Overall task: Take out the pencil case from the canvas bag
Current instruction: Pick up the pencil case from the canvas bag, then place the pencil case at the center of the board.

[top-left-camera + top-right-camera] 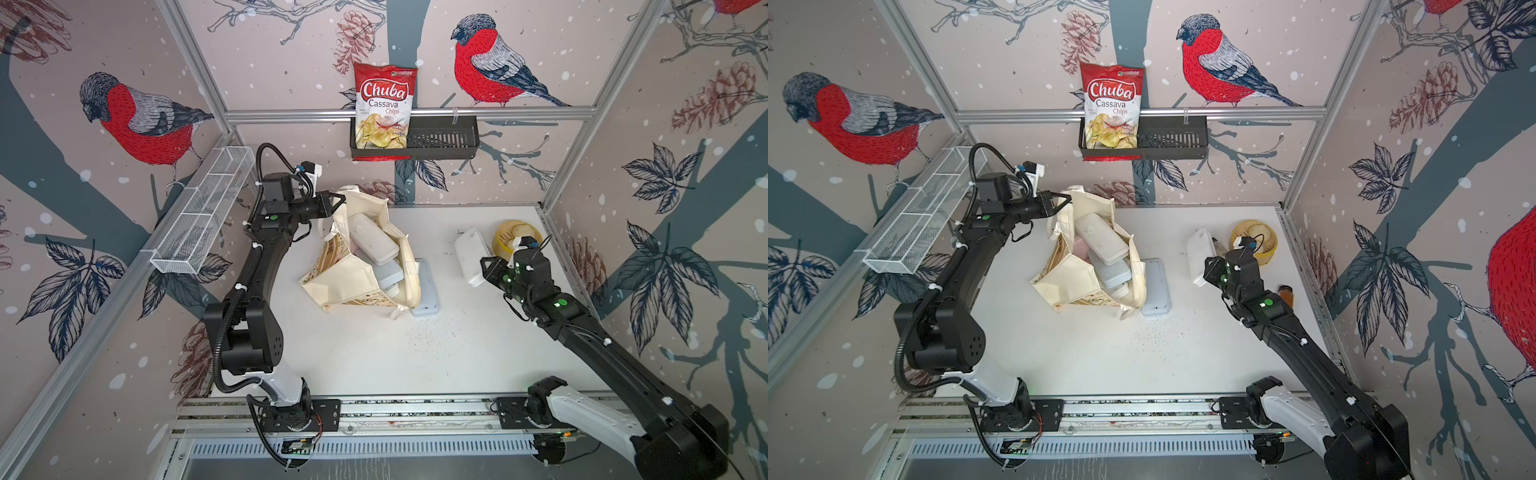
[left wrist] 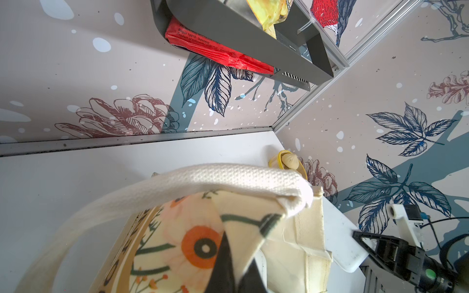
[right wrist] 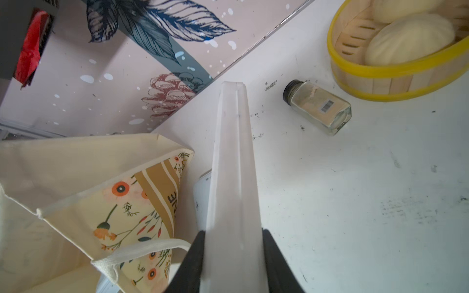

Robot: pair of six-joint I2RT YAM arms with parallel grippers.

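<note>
Case out, bag held: the R gripper (image 1: 485, 266) pinches one end of a white pencil case (image 1: 468, 253), jaws clamped on its broad faces. It is well clear of the canvas bag (image 1: 365, 286) and near the steamer basket (image 1: 517, 239) at the table's (image 1: 457, 353) far-right corner. The right wrist view shows the case edge-on, w/ a spice jar (image 3: 317, 106) lying on the table beyond it. Whether the case's far end touches the table can't be told.

The L gripper (image 1: 337, 200) has its jaws pressed together on the bag's rim, propping the mouth up & open. A pale-blue case (image 1: 427, 291) lies flat on the table, just beside the bag & partly under its handle. Inside the bag at least two more cases show: a white one (image 1: 372, 240) on top, a grey-blue one (image 1: 388, 272) beneath it.

Status, by the look of it: one case is out of the bag but not yet set down, so the removal seems largely done. Left to do, probably: place it on the table & let go, plus the cases in the bag if the job covers them all.
</note>
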